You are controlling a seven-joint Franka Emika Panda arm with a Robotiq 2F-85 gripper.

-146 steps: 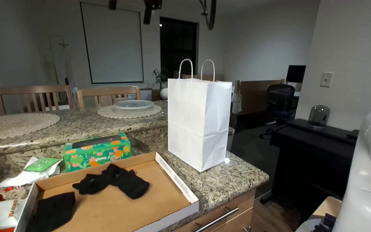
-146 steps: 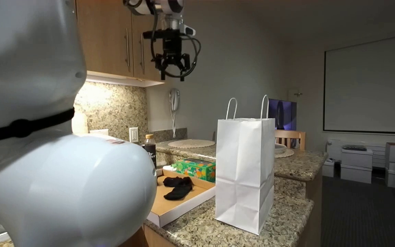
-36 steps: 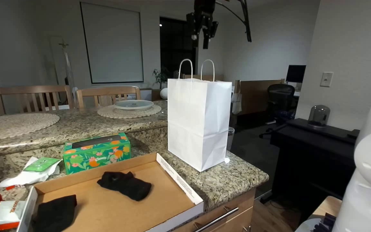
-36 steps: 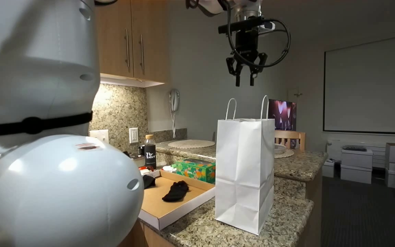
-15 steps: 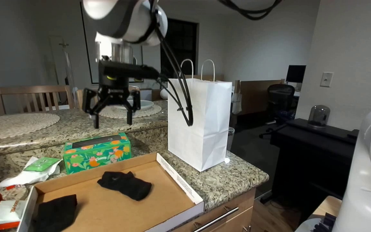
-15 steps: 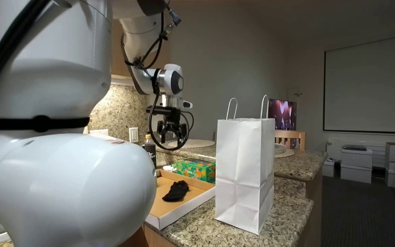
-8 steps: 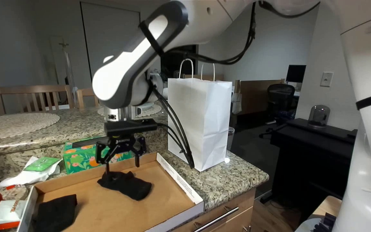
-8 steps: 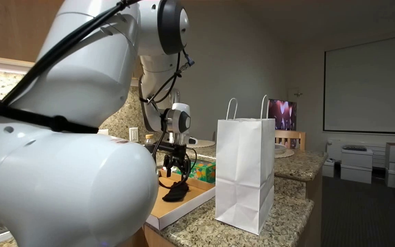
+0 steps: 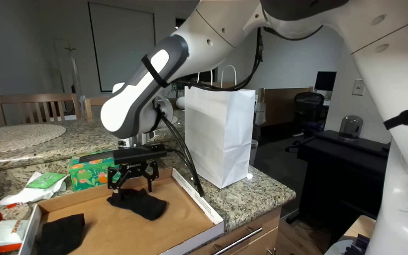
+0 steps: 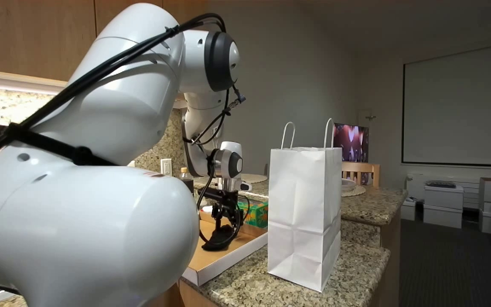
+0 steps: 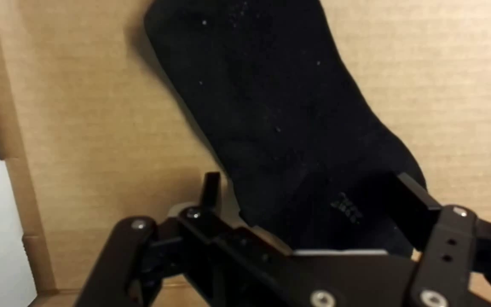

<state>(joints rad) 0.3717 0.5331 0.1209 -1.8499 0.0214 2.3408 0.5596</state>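
Note:
My gripper (image 9: 133,193) stands low over a flat cardboard tray (image 9: 175,232), at the far end of a black sock (image 9: 145,207). The wrist view has the gripper (image 11: 305,179) with its jaws wide apart. One finger (image 11: 211,189) is just outside the edge of the sock (image 11: 279,106), and the opposite finger (image 11: 414,209) overlaps the sock's other side. Whether either touches the cloth I cannot tell. Another black cloth piece (image 9: 60,233) lies in the tray's corner. A white paper bag (image 10: 303,213) stands upright beside the tray, its inside hidden.
A flowered tissue box (image 9: 89,177) sits behind the tray. Next to it are a green packet (image 9: 46,180) and a red-white bag (image 9: 7,233). The raised granite ledge (image 9: 83,138) runs behind. Arm cables (image 9: 186,156) hang close to the paper bag.
From above the paper bag, the open gripper has swung over the tray and descended to the sock, dropping slightly in the last half second. A black piece seen earlier beside this sock is gone.

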